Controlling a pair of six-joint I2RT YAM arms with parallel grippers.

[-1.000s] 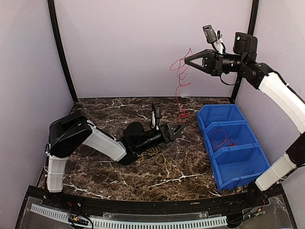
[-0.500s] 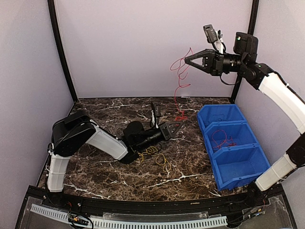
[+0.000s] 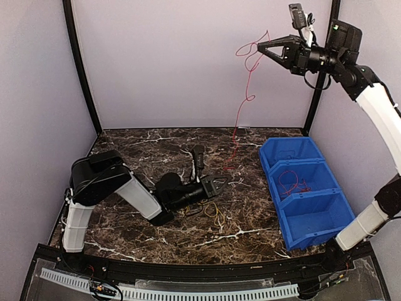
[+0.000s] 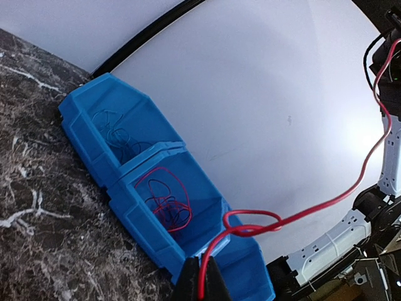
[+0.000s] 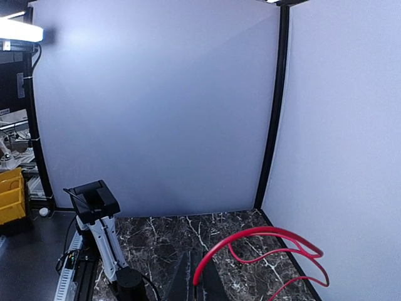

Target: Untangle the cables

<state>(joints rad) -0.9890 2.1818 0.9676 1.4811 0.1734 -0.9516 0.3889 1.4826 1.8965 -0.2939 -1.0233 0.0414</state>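
Observation:
One red cable hangs stretched from high on the right down toward the table. My right gripper is raised near the back wall and shut on its top end, which loops beside the jaws. My left gripper lies low over the marble table and is shut on the cable's lower end, just below a small loop. Yellow cables lie in a loose heap on the table under the left wrist.
A blue three-compartment bin stands at the right of the table. Its middle compartment holds a red cable, also in the left wrist view as a red coil; the far compartment holds a blue cable. Black frame posts stand at the back corners.
My left gripper has shut on the red cable's lower end and drawn back left. My right arm has risen and moved right, pulling the cable higher and straighter.

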